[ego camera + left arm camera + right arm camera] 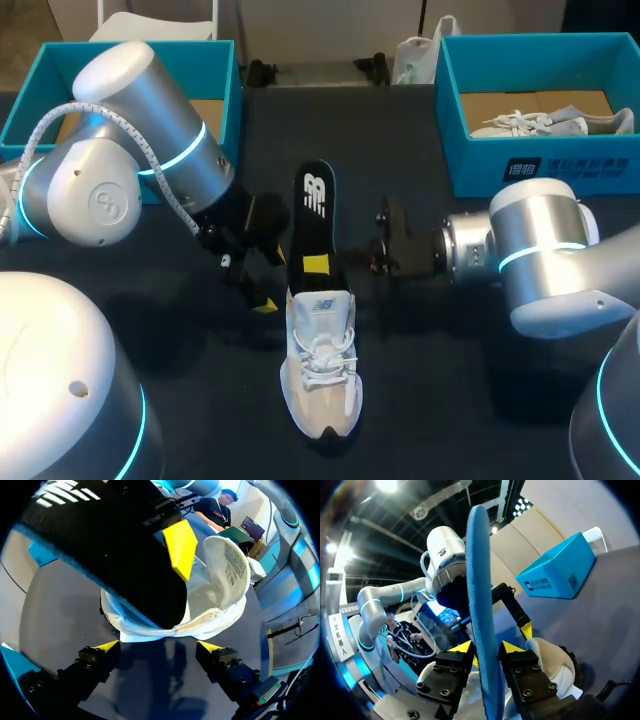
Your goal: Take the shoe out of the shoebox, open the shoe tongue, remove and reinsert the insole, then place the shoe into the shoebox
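A white sneaker [320,370] lies mid-table, toe toward the near edge. Its insole [314,215], black on top with a white logo, stands upright with its lower end in the shoe's opening. My right gripper [320,266] is shut on that insole; in the right wrist view the blue-edged insole [482,620] stands pinched between the gripper's [486,647] yellow tips, above the shoe [552,662]. My left gripper [248,283] is open just left of the heel. From the left wrist, the gripper [159,647] faces the heel [215,595] and the insole [110,545], touching neither.
A teal shoebox [215,70] stands at the back left behind my left arm. Another teal shoebox [540,160] at the back right holds a second light shoe [550,122]. A white bag [415,55] lies at the far edge.
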